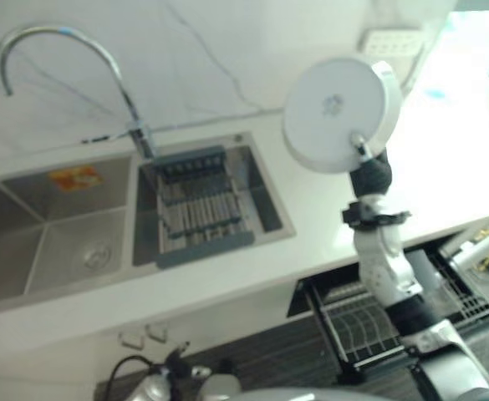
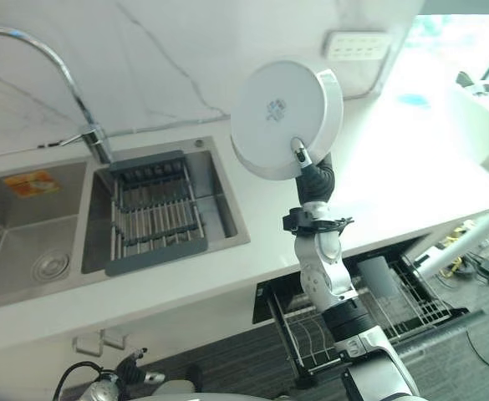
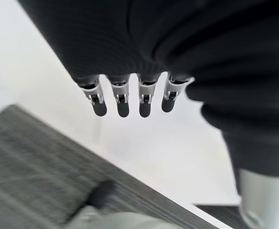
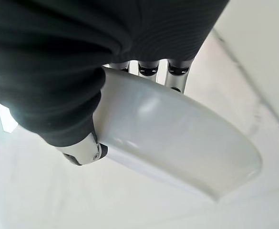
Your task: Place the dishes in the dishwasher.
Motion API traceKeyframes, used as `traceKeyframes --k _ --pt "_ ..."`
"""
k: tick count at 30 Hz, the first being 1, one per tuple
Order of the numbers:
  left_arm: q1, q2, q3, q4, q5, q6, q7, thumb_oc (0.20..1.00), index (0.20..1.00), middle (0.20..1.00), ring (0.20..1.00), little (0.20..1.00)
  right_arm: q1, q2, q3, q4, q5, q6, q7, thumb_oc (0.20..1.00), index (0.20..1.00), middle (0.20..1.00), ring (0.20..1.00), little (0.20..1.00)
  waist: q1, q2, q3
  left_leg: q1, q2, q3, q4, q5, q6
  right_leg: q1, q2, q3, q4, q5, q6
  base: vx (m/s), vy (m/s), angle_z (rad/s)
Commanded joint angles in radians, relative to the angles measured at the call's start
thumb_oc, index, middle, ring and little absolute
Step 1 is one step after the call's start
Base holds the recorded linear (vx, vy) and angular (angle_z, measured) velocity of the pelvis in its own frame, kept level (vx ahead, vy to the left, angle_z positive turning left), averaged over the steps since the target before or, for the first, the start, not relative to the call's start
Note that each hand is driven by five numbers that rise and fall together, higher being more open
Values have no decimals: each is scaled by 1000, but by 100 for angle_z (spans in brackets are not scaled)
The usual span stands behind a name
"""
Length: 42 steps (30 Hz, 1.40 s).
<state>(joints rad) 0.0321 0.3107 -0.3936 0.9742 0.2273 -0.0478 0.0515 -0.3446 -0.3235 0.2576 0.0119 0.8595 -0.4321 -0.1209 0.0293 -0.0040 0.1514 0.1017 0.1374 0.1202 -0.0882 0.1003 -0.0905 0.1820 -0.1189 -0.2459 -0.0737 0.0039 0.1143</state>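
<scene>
Plate (image 2: 277,113), white & round, is being held up above the worktop (image 2: 394,167), well off its surface, tilted so its underside w/ a small mark is facing the head camera. Right hand (image 2: 311,171) is gripping it at the lower rim: thumb tip is pressing on the underside near the edge, fingers (image 4: 177,76) are curling behind the far face, as the right wrist view shows — so the hand is clamped on the plate. Relative to the sink (image 1: 60,225): plate is hanging off to the right side of it and over the worktop, not over the basin. Sink is sitting in the worktop w/ two basins; grey drying rack (image 1: 198,209) is lying in the right basin, curved tap (image 1: 68,67) is rising behind the divide. Dishwasher (image 2: 378,309) is standing open below the worktop edge, right of the sink, its wire rack (image 1: 361,322) pulled out, under the raised arm. Wall socket (image 2: 357,46) is showing on the wall behind the plate. Left hand (image 3: 129,95) is hanging low, away from the sink, over the dark floor (image 3: 29,171); its fingers are relaxed, nearly straight, holding nothing.
</scene>
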Motion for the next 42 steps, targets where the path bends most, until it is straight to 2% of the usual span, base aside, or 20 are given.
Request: traceKeyframes --k 1,4,9,13,14,18,21,23,27,30,32,35,39,42 --pt "-63 5 -68 44 50 4 -3 1000 1000 1000 1000 1000 -66 -31 -62 -88 88 -69 66 200 200 200 200 200 10 -2 -13 17 39 37 63 -96 9 -62 -70 15 91 -30 24 -41 -58 -82" --pt "-97 2 -98 38 24 30 -11 1000 1000 1000 1000 1000 -7 -52 -92 -135 145 -51 105 200 200 200 200 200 -48 2 -12 20 43 63 100 -122 16 -84 -65 70 98 -24 24 -17 -43 -61" --pt "-127 -6 -117 48 -9 48 -20 1000 1000 1000 1000 1000 78 -71 -156 -186 194 -27 171 200 200 200 200 200 -115 5 -15 46 42 111 82 -130 19 -103 -63 121 82 -5 40 0 -38 -53" --pt "-121 -14 -108 46 -37 43 -14 1000 1000 1000 1000 1000 151 -108 -226 -210 60 -26 155 200 200 200 200 200 -154 5 -5 49 38 133 81 -137 24 -127 -64 148 87 1 45 -24 -8 -23" --pt "-99 -19 -89 37 -33 41 3 1000 1000 1000 1000 1000 207 -135 -297 -193 4 -49 156 200 200 200 200 200 -174 3 5 46 36 142 82 -140 26 -140 -63 158 91 3 46 -42 -9 -23" --pt "-84 -9 -53 24 -26 41 11 1000 1000 1000 1000 1000 252 -203 -365 -143 -254 -85 151 200 200 200 200 200 -187 1 17 30 30 134 92 -145 30 -159 -62 169 102 2 46 -50 4 -5" --pt "-63 10 -13 13 -11 40 1 1000 1000 1000 1000 1000 297 -287 -413 -97 -475 -129 136 200 200 200 200 200 -191 -2 23 22 24 126 98 -150 32 -168 -62 174 110 2 48 0 0 0" --pt "-43 33 24 14 23 27 -12 1000 1000 1000 1000 1000 335 -396 -454 -48 -698 -160 49 200 200 200 200 200 -190 -12 30 13 19 119 102 -154 33 -175 -64 175 114 5 52 -35 -25 1" --pt "-45 58 36 4 35 13 -20 1000 1000 1000 1000 1000 361 -536 -454 -1 -1048 -143 -82 200 200 200 200 200 -188 -21 45 -4 14 116 108 -156 35 -194 -68 175 121 11 58 -65 -14 0" --pt "-48 77 28 -15 38 8 -33 1000 1000 1000 1000 1000 360 -626 -420 18 -1115 -115 -109 200 200 200 200 200 -179 -24 57 -16 6 103 112 -159 39 -204 -69 181 125 17 62 -60 -12 1" --pt "-43 88 27 -27 25 6 -38 1000 1000 1000 1000 1000 355 -650 -397 25 -1112 -106 -90 200 200 200 200 200 -173 -26 61 -19 0 95 113 -161 43 -205 -72 182 127 18 66 -10 -10 2" --pt "-42 116 23 -57 35 12 -60 1000 1000 1000 1000 1000 336 -692 -343 53 -1232 -67 -51 200 200 200 200 200 -153 -28 71 -33 -12 76 123 -166 50 -209 -81 175 135 20 72 -46 -20 2" --pt "-38 148 0 -87 60 20 -72 1000 1000 1000 1000 1000 288 -755 -253 55 -1344 -70 -3 200 200 200 200 200 -133 -29 82 -44 -20 58 127 -164 54 -208 -90 163 142 20 77 -31 -9 11" --pt "-46 187 -30 -102 66 23 -90 1000 1000 1000 1000 1000 217 -822 -121 75 -1429 -92 51 200 200 200 200 200 -97 -38 84 -55 -23 36 142 -166 57 -199 -96 146 152 14 80 8 -39 17"
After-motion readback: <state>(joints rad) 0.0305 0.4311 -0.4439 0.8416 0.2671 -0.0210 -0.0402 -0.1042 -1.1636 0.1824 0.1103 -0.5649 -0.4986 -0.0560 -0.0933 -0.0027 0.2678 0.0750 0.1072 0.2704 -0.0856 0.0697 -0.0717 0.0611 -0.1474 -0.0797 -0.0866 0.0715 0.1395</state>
